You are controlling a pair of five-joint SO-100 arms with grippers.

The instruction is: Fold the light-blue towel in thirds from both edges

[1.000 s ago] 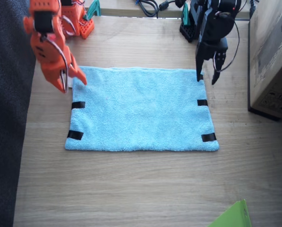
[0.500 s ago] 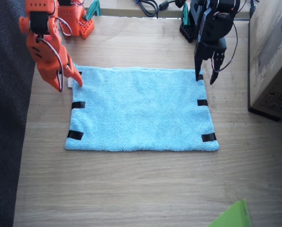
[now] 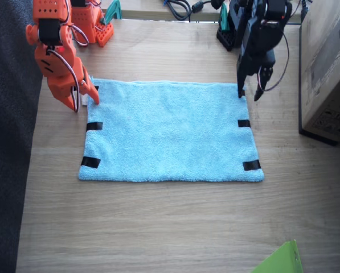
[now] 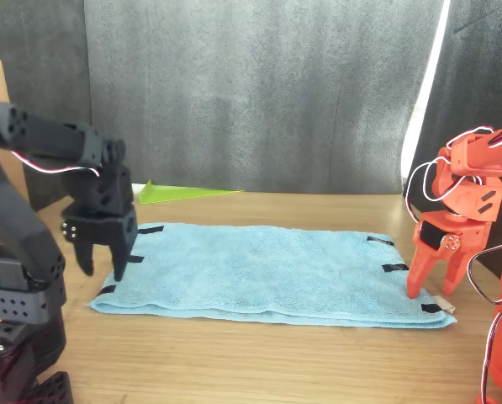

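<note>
The left gripper [image 3: 250, 95] hides the towel's [image 3: 170, 131] far-right tape strip in the fixed view. A green sheet [image 3: 279, 260] is cut off at the near edge, a cardboard box [image 3: 328, 68] at the right.

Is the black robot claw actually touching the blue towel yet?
Cannot tell. In the front view the left end effector, open, hangs at the light-blue towel's corner, its fingertips overlapping the cloth's edge, but neither view plainly shows contact or a gap.
</note>
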